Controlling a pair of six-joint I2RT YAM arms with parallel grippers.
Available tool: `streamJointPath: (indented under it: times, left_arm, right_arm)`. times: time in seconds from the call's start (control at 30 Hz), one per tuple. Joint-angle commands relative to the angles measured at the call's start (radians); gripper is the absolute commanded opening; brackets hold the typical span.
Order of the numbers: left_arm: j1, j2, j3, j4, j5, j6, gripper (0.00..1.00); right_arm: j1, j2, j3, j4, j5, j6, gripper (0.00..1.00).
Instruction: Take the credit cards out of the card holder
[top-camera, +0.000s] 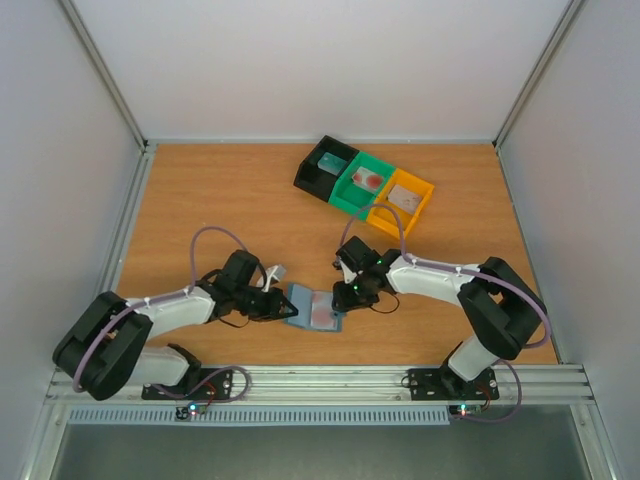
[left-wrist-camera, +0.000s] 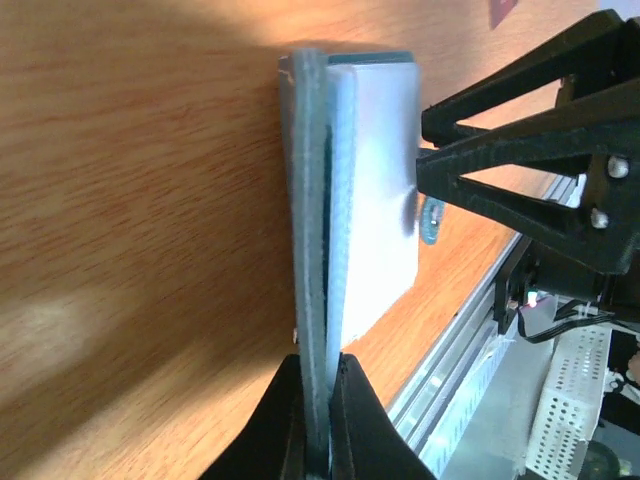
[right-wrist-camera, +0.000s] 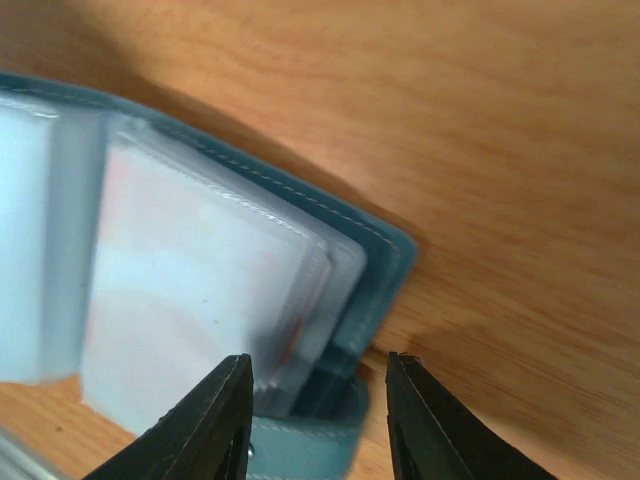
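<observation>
Closest to me, near the front edge of the wooden bench (top-camera: 210, 200) and about halfway along it, lies the light blue soft bifold card holder (top-camera: 304, 306). It is open, with a stitched seam running round its cover. Its clear plastic sleeves (right-wrist-camera: 200, 290) are fanned in a stack, and a reddish card (top-camera: 323, 314) shows faintly through the uppermost one. My left gripper (left-wrist-camera: 318, 425) reaches in from the left. Its fingers are pressed together on the thin edge of the holder's cover, pinching it. My right gripper (right-wrist-camera: 320, 400) comes in from the right with its fingers partway spread. They straddle the holder's edge beside the sleeves, but I cannot tell whether the pads touch it. Farther back, toward the far edge and right of centre, three plastic bins stand touching in a slanted row. The black bin (top-camera: 312, 176) holds a pale teal card (top-camera: 330, 162), the green bin (top-camera: 347, 200) holds a card with red on it (top-camera: 368, 180), and the orange bin (top-camera: 425, 190) holds a pale grey card (top-camera: 404, 199).
</observation>
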Motion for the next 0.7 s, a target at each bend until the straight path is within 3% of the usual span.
streamJointPath:
  times: [0.0,0.2,0.27,0.33,0.47,0.53,0.67]
  left_arm:
    - [-0.005,-0.079,-0.003,0.055,-0.012,0.006,0.0]
    - [0.002,-0.31,-0.019,0.259,-0.029,0.132,0.0]
    - [0.003,-0.388,0.0,0.295,0.051,0.262,0.0]
    - [0.003,-0.454,0.05,0.232,0.093,0.405,0.0]
    - [0.004,-0.549,0.129,0.207,0.181,0.607,0.0]
    - [0.01,-0.567,0.146,0.26,0.17,0.567,0.0]
    - [0.014,-0.581,0.159,0.376,0.158,0.393,0.0]
  right_arm:
    - [0.005,-0.077,0.075,-0.141,0.162,-0.124,0.39]
    - [0.005,-0.385,0.187,-0.271,0.594,-0.289,0.55]
    - [0.005,-0.505,0.192,-0.205,0.677,-0.377,0.65]
    - [0.005,-0.622,0.166,-0.066,0.741,-0.441,0.96]
    - [0.005,-0.806,0.113,0.149,0.809,-0.452,0.98]
    - [0.004,-0.872,0.123,0.137,0.647,-0.493,0.98]
    - [0.005,-0.955,0.172,-0.036,0.073,-0.567,0.98]
